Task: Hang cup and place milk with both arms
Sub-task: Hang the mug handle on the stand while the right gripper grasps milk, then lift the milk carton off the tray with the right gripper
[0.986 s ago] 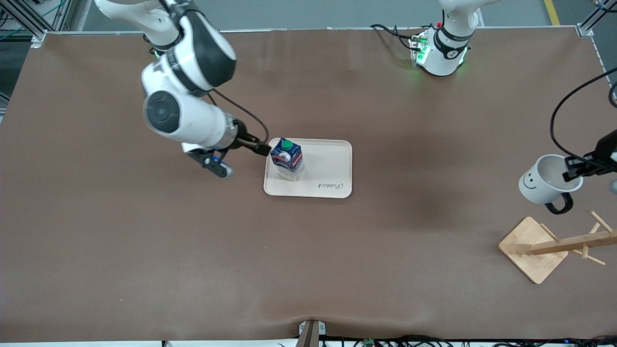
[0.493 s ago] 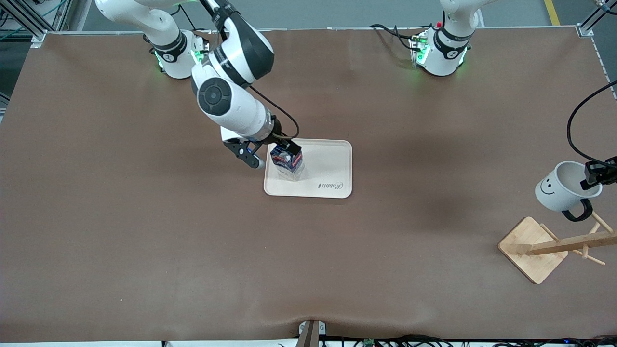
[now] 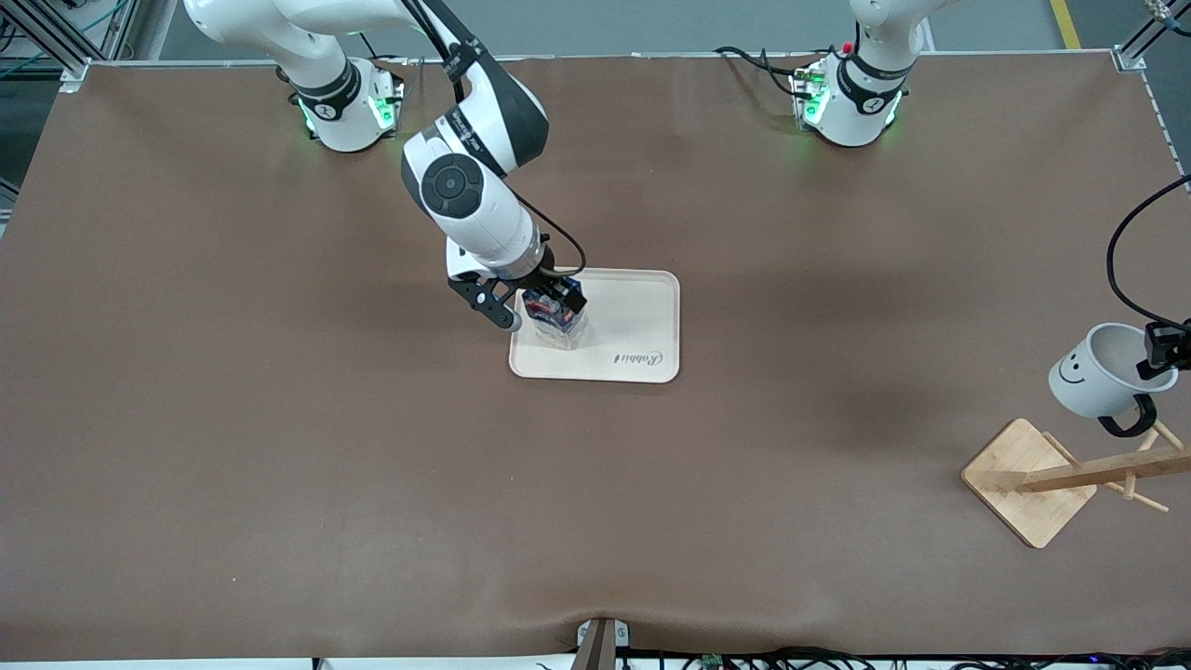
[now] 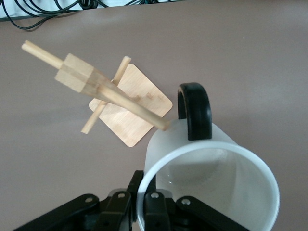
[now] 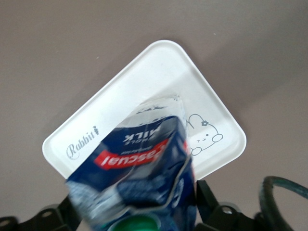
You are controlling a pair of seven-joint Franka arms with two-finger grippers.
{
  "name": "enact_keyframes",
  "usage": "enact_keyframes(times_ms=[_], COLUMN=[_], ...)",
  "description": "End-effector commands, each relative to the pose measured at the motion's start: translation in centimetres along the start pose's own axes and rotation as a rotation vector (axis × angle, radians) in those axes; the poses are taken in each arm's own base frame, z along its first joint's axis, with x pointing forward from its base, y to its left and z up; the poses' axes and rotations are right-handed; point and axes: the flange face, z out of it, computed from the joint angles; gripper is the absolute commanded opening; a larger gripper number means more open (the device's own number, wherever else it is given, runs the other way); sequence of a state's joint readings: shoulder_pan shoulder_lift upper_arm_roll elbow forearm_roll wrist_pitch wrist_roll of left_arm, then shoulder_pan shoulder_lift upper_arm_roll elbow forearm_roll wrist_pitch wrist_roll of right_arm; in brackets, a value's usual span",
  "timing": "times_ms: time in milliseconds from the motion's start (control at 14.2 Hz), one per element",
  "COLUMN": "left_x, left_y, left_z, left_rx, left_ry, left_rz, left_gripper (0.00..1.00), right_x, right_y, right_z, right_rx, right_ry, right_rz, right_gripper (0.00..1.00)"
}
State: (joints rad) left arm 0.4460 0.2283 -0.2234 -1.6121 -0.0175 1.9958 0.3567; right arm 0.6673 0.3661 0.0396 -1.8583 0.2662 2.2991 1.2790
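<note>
The milk (image 3: 556, 314) stands on a white tray (image 3: 633, 326) mid-table. My right gripper (image 3: 549, 300) is down over its top, open, with a finger on each side. In the right wrist view the dark blue carton (image 5: 139, 168) with its green cap fills the space between the fingers of my right gripper (image 5: 139, 204). My left gripper (image 3: 1158, 358) is shut on the rim of the cup (image 3: 1098, 383) and holds it tilted above the wooden rack (image 3: 1028, 479). In the left wrist view my left gripper (image 4: 144, 192) pinches the cup (image 4: 211, 178) rim, and a rack (image 4: 130, 103) peg tip lies close by the black handle (image 4: 195, 110).
The tray (image 5: 144, 77) carries a "Rabbit" print. The rack stands near the left arm's end of the table, nearer the front camera than the tray. A black cable loops above the cup. The brown table surface (image 3: 372, 484) surrounds both.
My right gripper swung from beside the tray onto the milk carton. My left gripper carried the cup down and toward the rack's pegs.
</note>
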Motion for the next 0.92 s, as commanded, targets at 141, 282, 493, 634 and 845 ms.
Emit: enact_keyframes(times_ms=[141, 282, 493, 634, 845], left_x=[-1.1, -1.3, -1.7, -1.4, -0.8], left_y=[-2.9, -3.6, -5.6, -6.0, -5.3], left_z=[0.0, 0.4, 0.8, 1.8, 2.7], left_rx=[-0.051, -0.072, -0.076, -0.068, -0.072], left_ry=[0.033, 0.041, 0.066, 0.069, 0.068], left_rz=[0.030, 0.058, 0.067, 0.069, 0.070], left_gripper=[0.00, 0.00, 0.00, 0.00, 0.15], right_x=[0.1, 1.1, 7.2, 11.9, 18.8], right_y=[0.5, 0.4, 2.0, 4.6, 8.1], right_z=[-1.8, -5.1, -13.3, -16.1, -18.0], right_rx=[-0.006, -0.068, -0.253, -0.288, -0.236], right_ry=[0.015, -0.011, -0.100, -0.154, -0.182], right_rz=[0.086, 0.109, 0.138, 0.049, -0.145], right_gripper=[0.00, 0.00, 0.00, 0.00, 0.00])
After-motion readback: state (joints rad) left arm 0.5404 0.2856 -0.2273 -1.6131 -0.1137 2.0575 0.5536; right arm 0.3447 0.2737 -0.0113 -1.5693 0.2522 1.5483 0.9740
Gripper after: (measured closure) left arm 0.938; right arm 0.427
